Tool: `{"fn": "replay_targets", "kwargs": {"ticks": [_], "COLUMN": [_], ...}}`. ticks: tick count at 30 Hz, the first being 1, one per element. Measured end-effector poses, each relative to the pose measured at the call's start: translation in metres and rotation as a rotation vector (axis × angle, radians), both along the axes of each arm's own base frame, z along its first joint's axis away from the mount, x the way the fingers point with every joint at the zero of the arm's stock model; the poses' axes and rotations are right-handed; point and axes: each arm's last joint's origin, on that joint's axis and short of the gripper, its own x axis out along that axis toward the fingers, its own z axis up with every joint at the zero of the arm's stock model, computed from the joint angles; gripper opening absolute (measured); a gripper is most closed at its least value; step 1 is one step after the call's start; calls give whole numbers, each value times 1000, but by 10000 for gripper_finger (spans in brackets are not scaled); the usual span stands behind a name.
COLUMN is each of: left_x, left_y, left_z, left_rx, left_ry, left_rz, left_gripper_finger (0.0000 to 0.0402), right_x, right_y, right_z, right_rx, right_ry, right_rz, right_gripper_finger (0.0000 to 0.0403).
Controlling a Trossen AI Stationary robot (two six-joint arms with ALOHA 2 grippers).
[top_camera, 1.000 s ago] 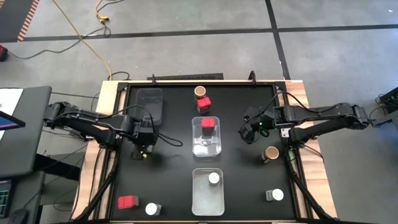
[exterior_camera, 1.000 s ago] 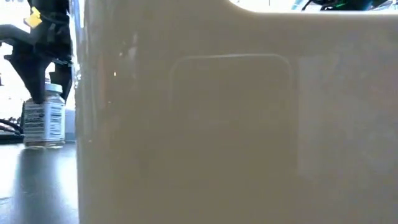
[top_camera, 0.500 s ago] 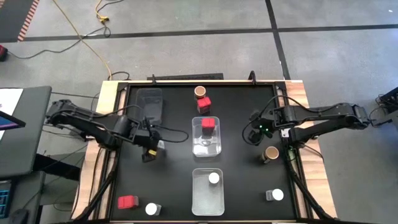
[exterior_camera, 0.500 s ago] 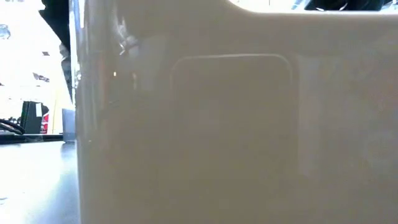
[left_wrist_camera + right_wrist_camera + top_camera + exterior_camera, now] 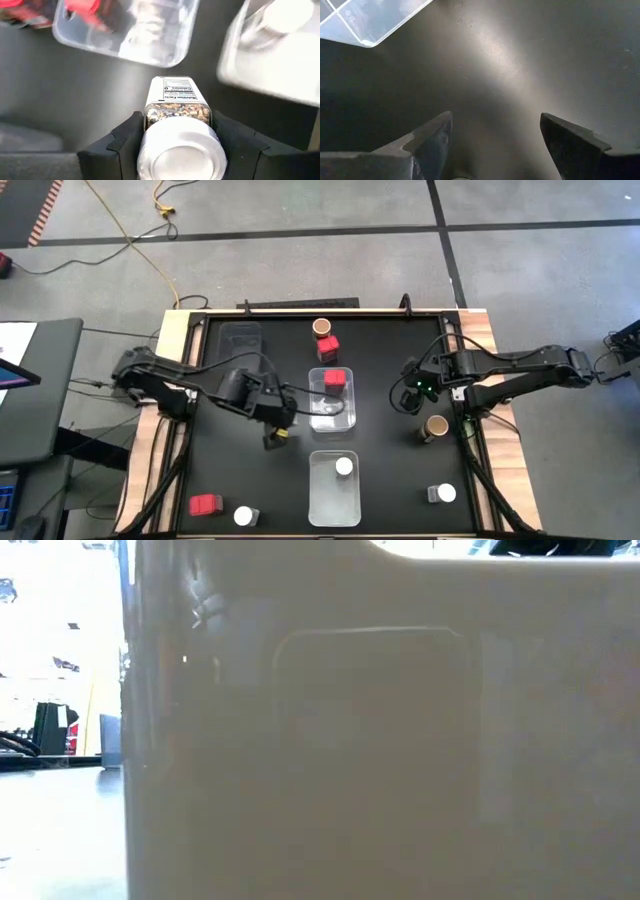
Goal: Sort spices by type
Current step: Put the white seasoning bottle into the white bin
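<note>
My left gripper clamps a white-lidded jar; right gripper spread, idle at 3 o'clock. Two spices binned; six loose.

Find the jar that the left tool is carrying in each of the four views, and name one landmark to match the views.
High view: the jar sits in the left tool, left of the two tubs.
Low view: not in it; a pale wall fills the picture.
Left wrist view: jar at bottom centre, between the fingers.
Right wrist view: not in it.
Shared landmark: the tub with the red box.
</note>
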Motion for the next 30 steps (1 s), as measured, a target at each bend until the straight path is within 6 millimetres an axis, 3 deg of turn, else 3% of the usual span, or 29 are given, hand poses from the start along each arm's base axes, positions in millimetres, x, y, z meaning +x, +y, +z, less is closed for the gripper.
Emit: {"fn": "replay_targets", "kwargs": {"ticks": [9, 17, 23, 30], "left_x": [51, 87, 92, 93], "left_y": [-28, -61, -73, -78], "left_z": [22, 12, -13, -19], "left_rx": [-50, -93, -145, -145], "left_ry": [20, 15, 120, 141], "left_rz": [-59, -144, -119, -98], "left_gripper_finger": [204, 204, 204, 204], "right_x": [0, 0, 0, 0], "right_y": [0, 0, 0, 0], "right_z": [0, 0, 0, 0], "right_rx": [0, 0, 0, -1], "right_ry": [-1, -1, 0, 0], "right_rz": [0, 0, 0, -2], "right_gripper_finger": [329, 329, 329, 329]}}
